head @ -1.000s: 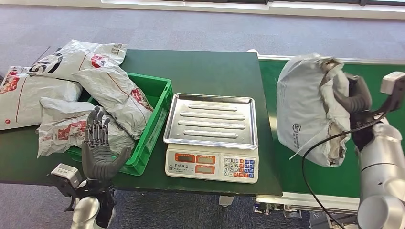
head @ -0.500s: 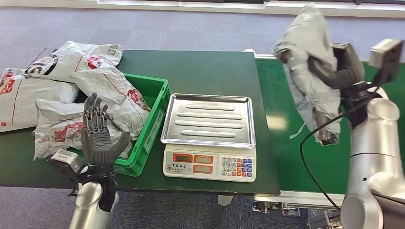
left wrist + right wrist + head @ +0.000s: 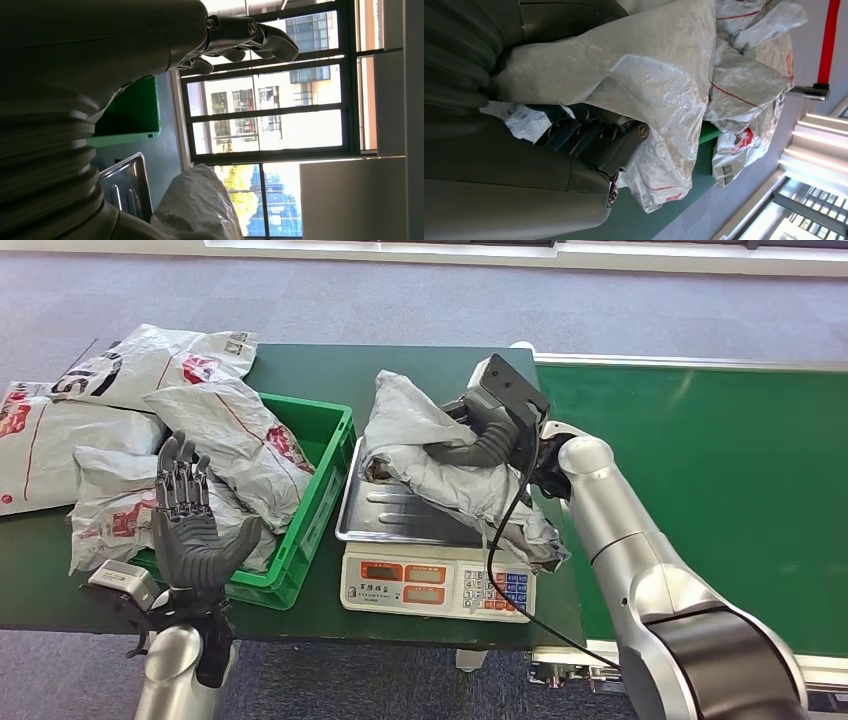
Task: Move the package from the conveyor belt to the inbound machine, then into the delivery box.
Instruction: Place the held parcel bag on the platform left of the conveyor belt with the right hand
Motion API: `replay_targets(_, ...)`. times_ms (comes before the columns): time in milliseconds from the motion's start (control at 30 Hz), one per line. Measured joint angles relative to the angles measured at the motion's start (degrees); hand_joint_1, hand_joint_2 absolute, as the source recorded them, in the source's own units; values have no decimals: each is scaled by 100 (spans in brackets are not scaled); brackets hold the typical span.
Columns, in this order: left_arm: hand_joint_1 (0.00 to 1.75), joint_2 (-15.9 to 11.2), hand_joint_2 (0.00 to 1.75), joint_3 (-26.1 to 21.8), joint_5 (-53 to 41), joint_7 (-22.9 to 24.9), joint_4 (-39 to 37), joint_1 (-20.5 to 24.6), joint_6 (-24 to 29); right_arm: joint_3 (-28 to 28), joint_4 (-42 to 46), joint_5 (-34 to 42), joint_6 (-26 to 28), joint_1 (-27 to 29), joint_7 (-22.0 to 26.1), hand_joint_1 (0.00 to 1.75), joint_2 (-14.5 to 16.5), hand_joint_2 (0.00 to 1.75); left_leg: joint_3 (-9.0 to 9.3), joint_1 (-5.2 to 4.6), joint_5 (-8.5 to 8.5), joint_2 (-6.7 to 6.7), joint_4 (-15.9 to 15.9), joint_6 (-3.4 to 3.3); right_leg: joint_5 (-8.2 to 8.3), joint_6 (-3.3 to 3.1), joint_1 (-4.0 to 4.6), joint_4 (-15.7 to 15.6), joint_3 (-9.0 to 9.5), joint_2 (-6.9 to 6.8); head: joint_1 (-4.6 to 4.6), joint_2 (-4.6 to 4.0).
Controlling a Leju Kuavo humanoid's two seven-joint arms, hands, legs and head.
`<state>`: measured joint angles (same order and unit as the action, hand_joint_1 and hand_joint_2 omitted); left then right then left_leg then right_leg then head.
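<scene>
Package (image 3: pixel 440 465) in right robot hand (image 3: pixel 478 445) (over scale (image 3: pixel 440 575))

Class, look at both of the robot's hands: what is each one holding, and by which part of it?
The right hand grips the grey package across its crumpled middle, over the scale tray. The left hand holds nothing, its fingers spread.

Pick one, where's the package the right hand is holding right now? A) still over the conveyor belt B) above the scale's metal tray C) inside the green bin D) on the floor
B: the right hand grips the grey package, which is held above the scale's metal tray, not over the conveyor belt or in the green bin.
</scene>
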<state>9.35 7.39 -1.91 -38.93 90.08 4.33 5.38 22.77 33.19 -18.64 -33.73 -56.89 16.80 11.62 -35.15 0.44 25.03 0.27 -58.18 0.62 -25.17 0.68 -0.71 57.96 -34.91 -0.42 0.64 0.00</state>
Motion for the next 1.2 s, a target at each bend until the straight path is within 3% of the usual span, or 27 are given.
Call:
replay_targets(267,0,3,175,-178,-131,104,310,-91,203,422,-391,-118,0,-17,-224,175,427,175,1,-2,1,5,0,9,2,-3,7,-1,-8,9,-2,-1)
replay_targets(300,0,3,175,-198,-137,115,343,-103,203,454,-427,-123,0,-16,-225,131,470,175,1,0,0,3,0,10,0,-6,10,-1,-7,5,-2,-1)
replay_targets(400,0,5,175,-269,-160,139,425,-131,247,543,-539,-108,0,-28,-380,0,568,44,0,5,0,2,1,12,-2,-11,13,0,-5,3,-1,-1)
replay_targets(433,0,7,175,-301,-175,163,465,-131,286,596,-574,-58,0,-28,-531,0,606,0,0,6,1,4,1,13,-2,-11,13,0,-6,6,-2,-1)
replay_targets(533,0,11,175,-391,-313,236,595,-116,383,828,-632,470,0,9,-759,0,684,0,2,6,2,7,1,15,-2,-12,13,0,-11,10,-3,0)
replay_targets(667,0,30,175,-409,-617,202,642,-58,445,874,-678,1225,0,32,-104,0,631,0,2,6,1,2,0,15,-2,-12,9,0,-8,0,-1,0)
replay_targets(1200,0,66,175,-404,-744,114,641,45,497,794,-705,1439,1,38,233,0,488,0,2,5,2,16,-1,16,3,-14,13,-1,-18,24,-2,0)
